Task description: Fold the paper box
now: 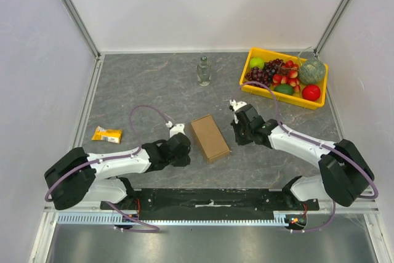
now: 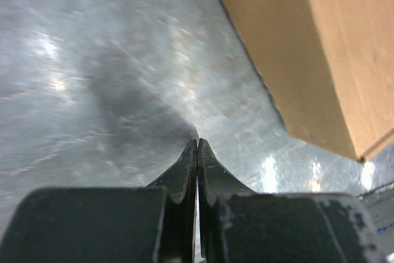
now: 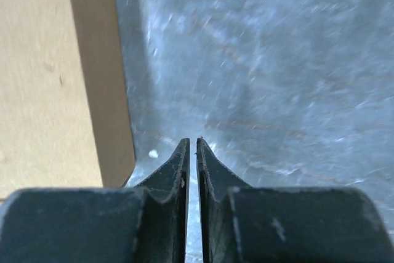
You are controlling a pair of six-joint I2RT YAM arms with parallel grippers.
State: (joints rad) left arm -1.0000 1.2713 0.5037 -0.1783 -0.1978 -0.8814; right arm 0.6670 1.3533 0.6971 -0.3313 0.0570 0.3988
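From the top view the paper box (image 1: 209,138) looks already closed up, sitting on the tabletop (image 1: 154,90) between the two arms, left hand (image 1: 183,145) just beside its near-left side and right hand (image 1: 237,125) near its right side, neither touching as far as I can tell. Left wrist view: the left hand (image 2: 197,144) is pinched fully together on nothing, with the box (image 2: 326,47) off to the upper right. Right wrist view: the right hand (image 3: 191,143) is a thin slit apart and empty, with the box (image 3: 43,78) on its left. My guess is it's light, stiff corrugated that will skate if nudged, so squeeze across the narrow sides and go easy, since the walls probably dent.
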